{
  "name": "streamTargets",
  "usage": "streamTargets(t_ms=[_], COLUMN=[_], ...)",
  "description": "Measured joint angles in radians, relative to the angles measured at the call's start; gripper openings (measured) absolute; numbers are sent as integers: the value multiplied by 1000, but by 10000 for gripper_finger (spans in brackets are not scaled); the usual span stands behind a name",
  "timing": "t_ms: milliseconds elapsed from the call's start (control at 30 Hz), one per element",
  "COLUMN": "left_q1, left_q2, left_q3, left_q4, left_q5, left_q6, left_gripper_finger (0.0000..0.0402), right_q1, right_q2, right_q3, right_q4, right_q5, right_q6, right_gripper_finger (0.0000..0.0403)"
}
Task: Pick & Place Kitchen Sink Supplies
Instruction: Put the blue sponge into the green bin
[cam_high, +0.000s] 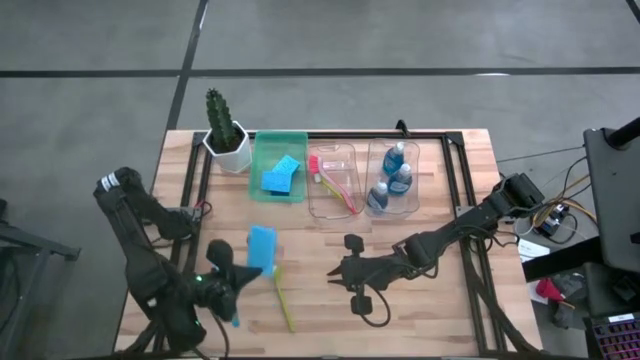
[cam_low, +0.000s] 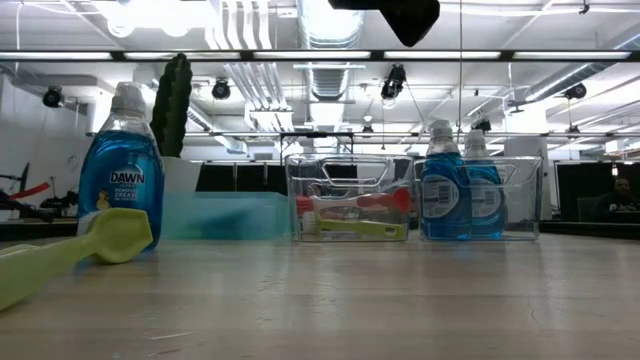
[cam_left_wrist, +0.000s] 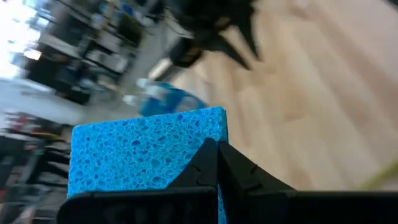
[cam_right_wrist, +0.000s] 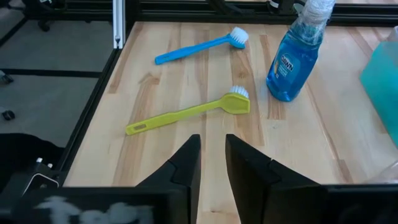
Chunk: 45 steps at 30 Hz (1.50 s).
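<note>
Sponge (cam_high: 262, 247) being gripped by left gripper (cam_high: 240, 272), lifting over table's (cam_high: 440, 310) front-left | yellow-green brush (cam_high: 283, 298) lying just beside | right gripper (cam_high: 338, 277) hovering mid-table, fingers narrowly parted, holding nothing | green bin (cam_high: 265, 150) holding more sponges

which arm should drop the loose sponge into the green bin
Left. The left gripper is already shut on the blue sponge, and the green bin lies on its side. The right gripper holds nothing.

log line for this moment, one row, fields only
left tool: shut on blue sponge, above table | right tool: open, empty, mid-table | yellow-green brush: loose on table | green bin: holds sponges
</note>
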Motion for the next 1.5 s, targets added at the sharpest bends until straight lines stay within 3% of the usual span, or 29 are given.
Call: streamTargets(t_ms=[433, 733, 1067, 1200, 1400, 1500], left_q1=[61, 214, 461, 586, 782, 861], left_q2=[-160, -226, -242, -234, -235, -234], left_q3=[-18, -18, -19, -40, -183, -264], left_q4=[-13, -36, -52, -23, 235, 367], left_q5=[-306, -327, -103, 41, 362, 429], left_q6=[153, 190, 190, 209, 417, 483], left_gripper_finger=[0, 0, 0, 0, 0, 0], right_q1=[0, 0, 0, 0, 0, 2], right_q2=[0, 0, 0, 0, 0, 0], right_q3=[-11, -57, -78, -78, -78, -78], right_q4=[2, 87, 109, 110, 111, 111], right_q5=[1, 1, 0, 1, 0, 0], right_q6=[4, 5, 4, 6, 9, 19], right_gripper_finger=[90, 82, 65, 63, 72, 77])
